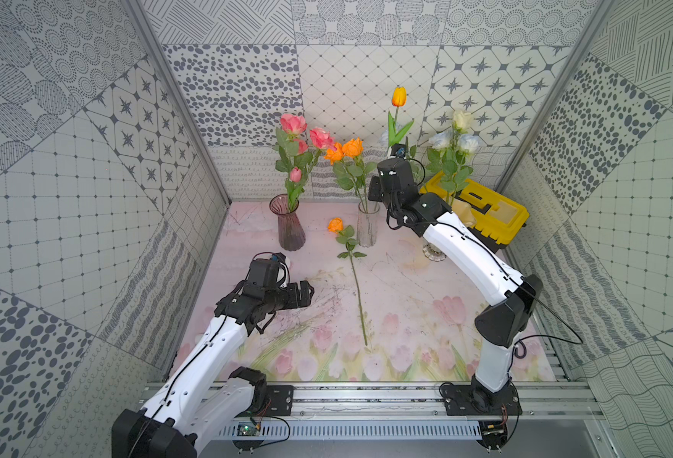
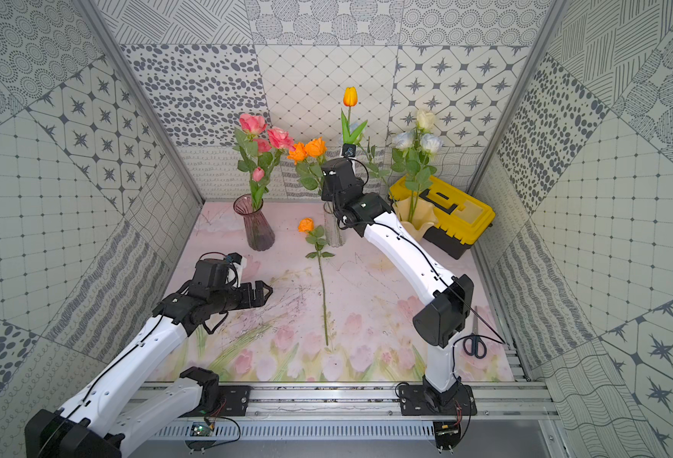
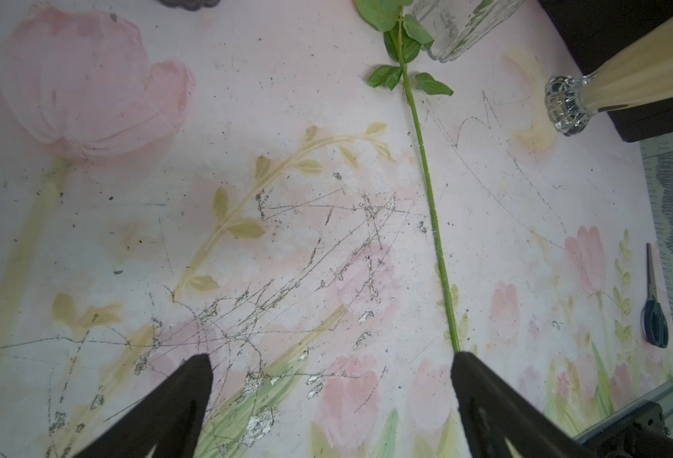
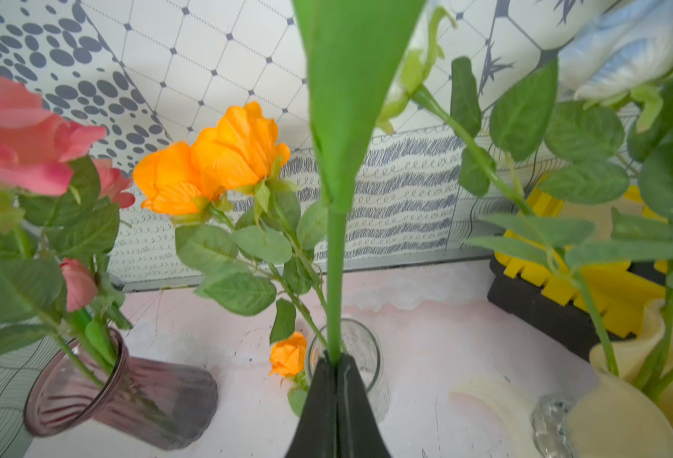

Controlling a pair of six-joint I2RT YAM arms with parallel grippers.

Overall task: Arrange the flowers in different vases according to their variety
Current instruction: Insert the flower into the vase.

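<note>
The right tool [image 4: 336, 363] is clamped on the orange tulip [image 1: 399, 96] low on its stem, upright near the clear vase [image 1: 367, 230] at frame centre. The left tool [image 3: 330, 357] gapes wide and empty beside the orange rose [image 1: 335, 225] lying on the counter [image 1: 406, 285]. The rose looks light and springy, best pinched on the bare mid-stem.

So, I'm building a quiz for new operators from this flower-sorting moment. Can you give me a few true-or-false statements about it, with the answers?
1. The right gripper is shut on the stem of the orange tulip. True.
2. The left gripper holds the loose orange rose. False: it is open and empty, and that rose lies on the tablecloth.
3. The purple vase holds the pink flowers. True.
4. The clear vase is empty. False: two orange roses already stand in it.
</note>
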